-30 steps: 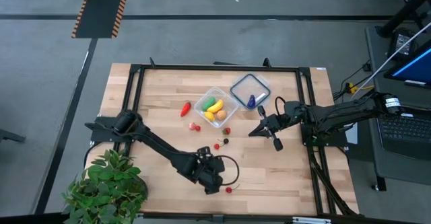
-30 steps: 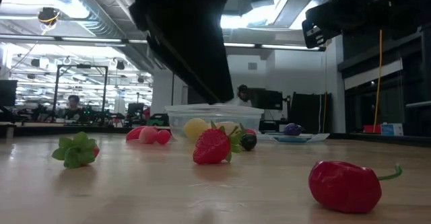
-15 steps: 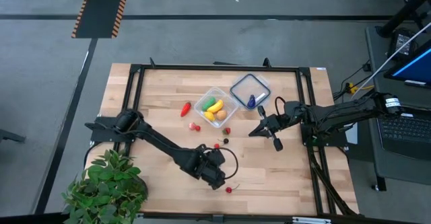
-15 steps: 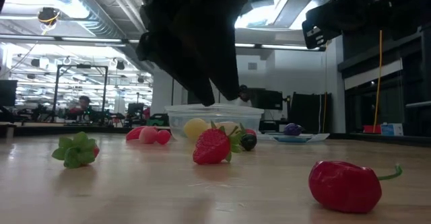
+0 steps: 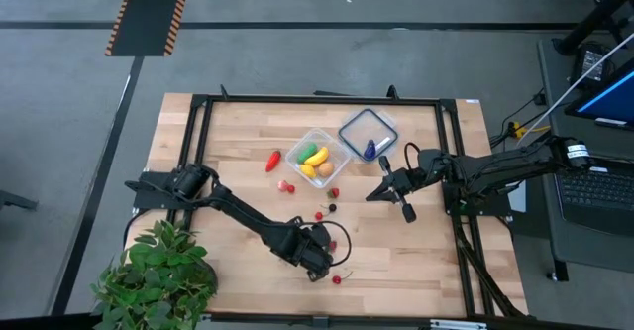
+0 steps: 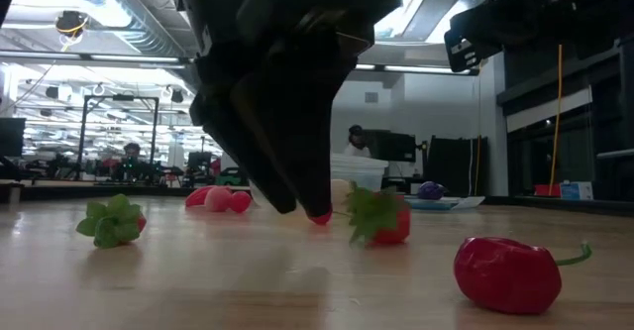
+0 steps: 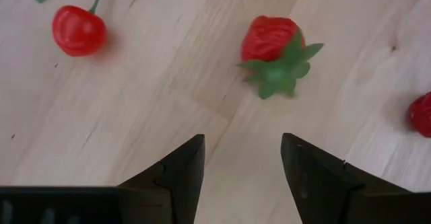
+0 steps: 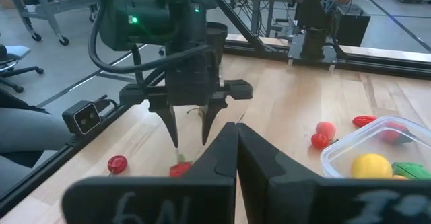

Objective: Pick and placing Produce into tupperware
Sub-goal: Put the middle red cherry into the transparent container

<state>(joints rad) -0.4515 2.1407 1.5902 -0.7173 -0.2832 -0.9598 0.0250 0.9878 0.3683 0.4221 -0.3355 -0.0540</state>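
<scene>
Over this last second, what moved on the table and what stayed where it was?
The left gripper came down over the wooden table toward the red toy strawberry with green leaves and now hangs low beside it, fingers open, holding nothing. In the low view the strawberry now lies farther right, leaves turned another way. The right gripper, the clear square plastic tub and the red cherry kept their places.

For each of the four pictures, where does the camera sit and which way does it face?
High: overhead, straight down; both arms, tupperware.
Low: table height, level across; left gripper over strawberry.
Left wrist: down past open fingers at strawberry, cherry.
Right wrist: across table past shut right gripper toward left gripper.
Shared: the strawberry.
</scene>
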